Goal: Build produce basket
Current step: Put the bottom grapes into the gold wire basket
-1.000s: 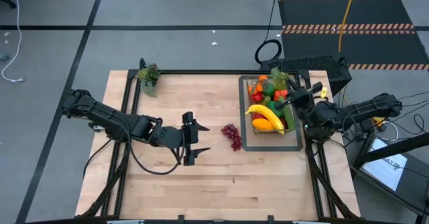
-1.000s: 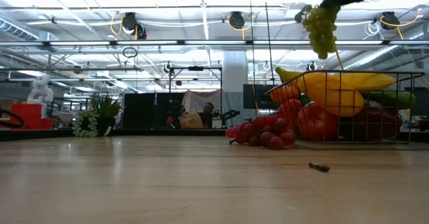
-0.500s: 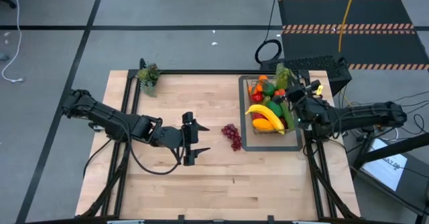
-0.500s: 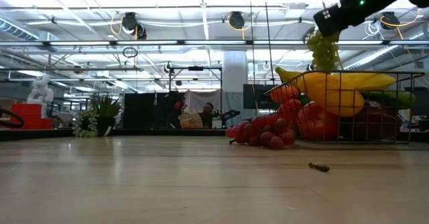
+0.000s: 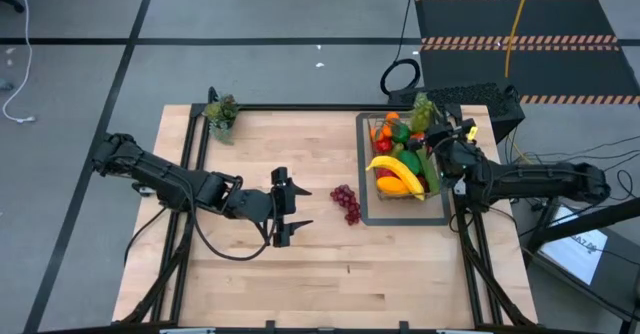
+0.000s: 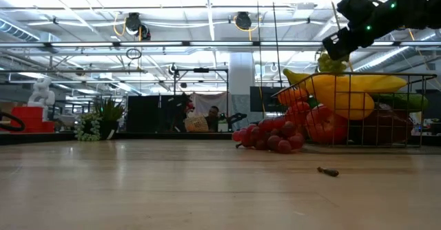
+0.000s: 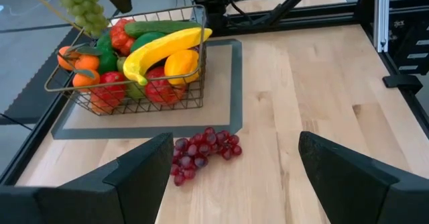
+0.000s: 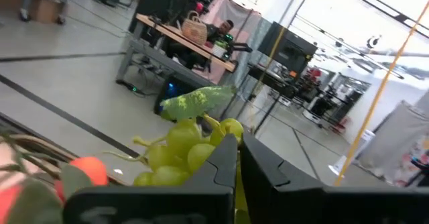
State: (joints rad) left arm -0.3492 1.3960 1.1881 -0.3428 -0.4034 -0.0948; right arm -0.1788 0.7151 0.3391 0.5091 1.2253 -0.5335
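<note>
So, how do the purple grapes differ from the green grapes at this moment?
The purple grapes are dark red-purple; the green grapes are pale green. The purple grapes lie on the table, beside the tray; the green grapes hang above the basket. Nothing touches the purple grapes, while the right end effector is shut on the green grapes. Both are grape bunches outside the basket.

A grape bunch (image 5: pixel 346 203) lies on the table (image 5: pixel 300 264) left of the basket (image 5: pixel 402 159), which sits on a tray (image 5: pixel 364 189).
</note>
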